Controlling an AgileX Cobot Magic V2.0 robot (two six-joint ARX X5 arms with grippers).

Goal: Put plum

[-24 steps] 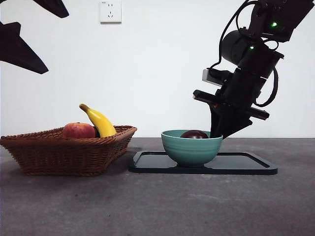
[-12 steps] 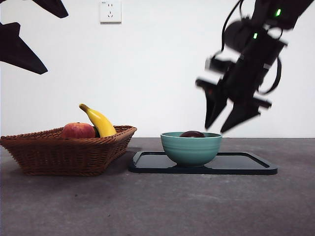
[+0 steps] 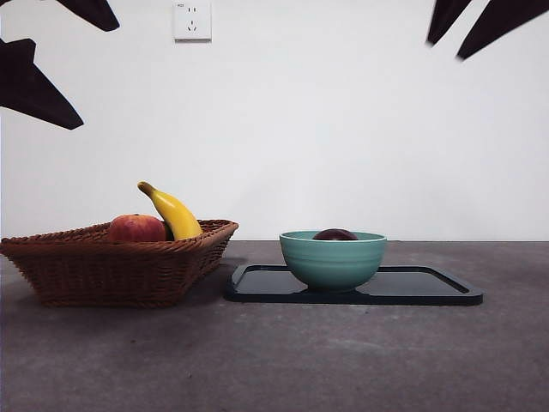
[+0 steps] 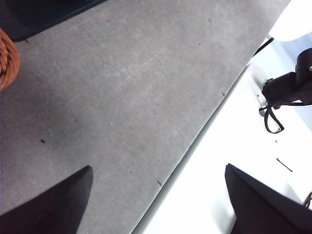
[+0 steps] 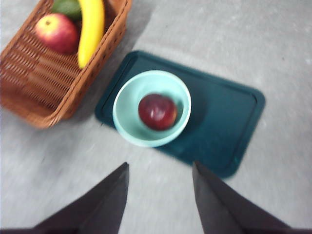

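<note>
The dark maroon plum (image 3: 335, 234) lies inside the teal bowl (image 3: 333, 260), only its top showing over the rim. The right wrist view shows the plum (image 5: 157, 111) in the middle of the bowl (image 5: 127, 114), which stands on the dark tray (image 5: 229, 126). My right gripper (image 5: 160, 183) is open and empty, high above the bowl; its tips show at the top right of the front view (image 3: 463, 21). My left gripper (image 4: 158, 195) is open and empty, raised over the table's edge, its tips at the top left of the front view (image 3: 51, 51).
A wicker basket (image 3: 111, 266) on the left holds a red apple (image 3: 136, 228), a yellow banana (image 3: 174, 212) and a green fruit (image 5: 68, 7). The dark tray (image 3: 429, 286) lies right of the basket. A wall socket (image 3: 192, 20) is on the back wall.
My right gripper has let go of the rim of the bowl and risen up to the top right corner. The plum stays in the bowl. The left arm has not moved.
</note>
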